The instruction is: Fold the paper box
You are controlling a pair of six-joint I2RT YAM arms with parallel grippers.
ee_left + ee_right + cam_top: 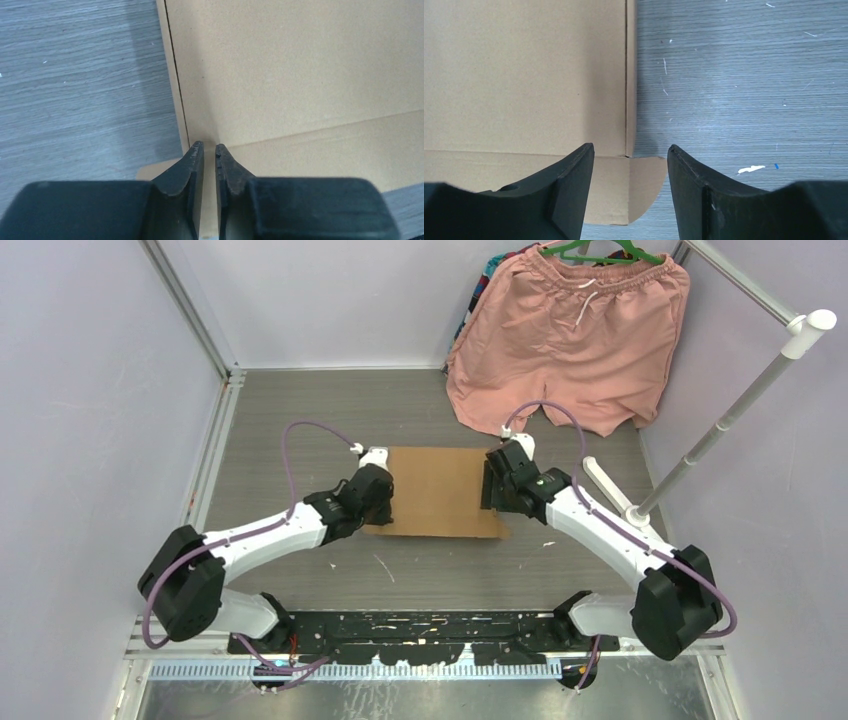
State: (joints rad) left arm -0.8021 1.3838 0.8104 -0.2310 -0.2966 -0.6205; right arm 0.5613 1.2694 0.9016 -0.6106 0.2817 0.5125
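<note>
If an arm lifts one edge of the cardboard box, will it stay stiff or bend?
Probably stiff across its panels: the box lies flat. It likely hinges at the crease. Pushed, it may slide on the smooth table.

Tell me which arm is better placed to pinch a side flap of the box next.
Right, probably. The right gripper stands open, jaws astride the right edge of the paper box. The left gripper sits nearly shut at the left edge and would have to reopen first.

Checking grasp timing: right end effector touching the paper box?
Cannot tell. In the right wrist view the open right end effector straddles the paper box corner, height above it unclear.
</note>
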